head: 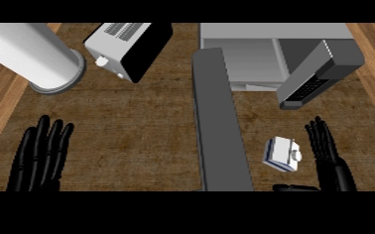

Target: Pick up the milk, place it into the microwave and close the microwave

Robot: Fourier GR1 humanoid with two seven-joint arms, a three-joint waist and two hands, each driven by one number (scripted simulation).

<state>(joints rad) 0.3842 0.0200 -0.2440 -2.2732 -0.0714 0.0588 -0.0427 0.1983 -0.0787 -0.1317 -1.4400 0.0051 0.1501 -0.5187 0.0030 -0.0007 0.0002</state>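
The milk (282, 153), a small white and blue carton, is lying on the brown wooden counter (139, 124) toward its near right part, just beside the right hand (330, 158) and not yet lifted. That hand is standing to the carton's right with its fingers (319, 134) straight and pointing toward the far edge, while its thumb (296, 188) is reaching sideways below the carton; nothing is being held, and whether the fingers are touching the carton cannot be told.

The microwave (256, 54) is sitting at the far right of the counter with its cavity showing, and its door (219, 124) is standing wide open, stretching as a long grey slab from the oven toward the near edge, just left of the milk. Its dark control panel (315, 77) is showing at the right side.

The left hand (40, 153) is resting at the near left corner, fingers straight and relaxed, holding nothing.

A toaster (128, 49) is sitting at the far edge, left of the microwave, and a white cylinder (40, 57) is standing in the far left corner.
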